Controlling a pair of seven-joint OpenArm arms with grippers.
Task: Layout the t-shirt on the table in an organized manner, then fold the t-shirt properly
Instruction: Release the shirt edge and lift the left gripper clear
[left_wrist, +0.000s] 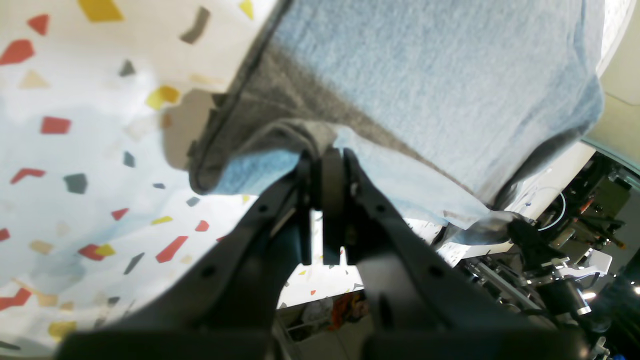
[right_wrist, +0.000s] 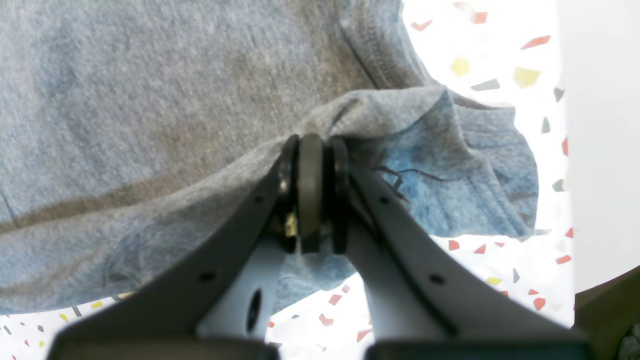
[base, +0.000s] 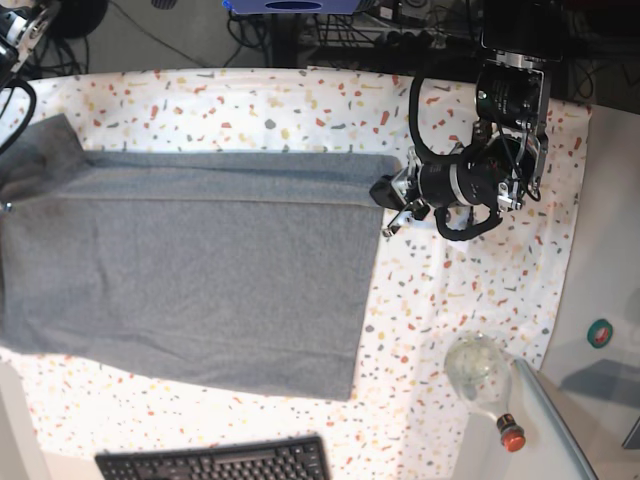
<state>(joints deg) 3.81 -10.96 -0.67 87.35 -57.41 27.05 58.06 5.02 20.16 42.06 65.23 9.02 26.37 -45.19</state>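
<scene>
Both sets of fingers pinched tight on the grey t-shirt (base: 190, 270), which lies spread across the speckled counter (base: 470, 300).

The left arm's fingers (left_wrist: 324, 156) are closed with no gap between the 2 pads, clamping a bunched fold of the shirt's edge; in the base view this grip sits at the shirt's upper corner on that view's right (base: 385, 190), lifted slightly off the cloth. The right arm's fingers (right_wrist: 311, 145) are likewise pressed together on a gathered ridge of fabric beside a stitched hem, with a loose thread just next to them. In the base view that arm is cut off at the picture's left edge. The shirt covers the middle and left of the counter, folded over along its top edge. A black keyboard (base: 215, 460) lies below it at the counter's near edge.
</scene>
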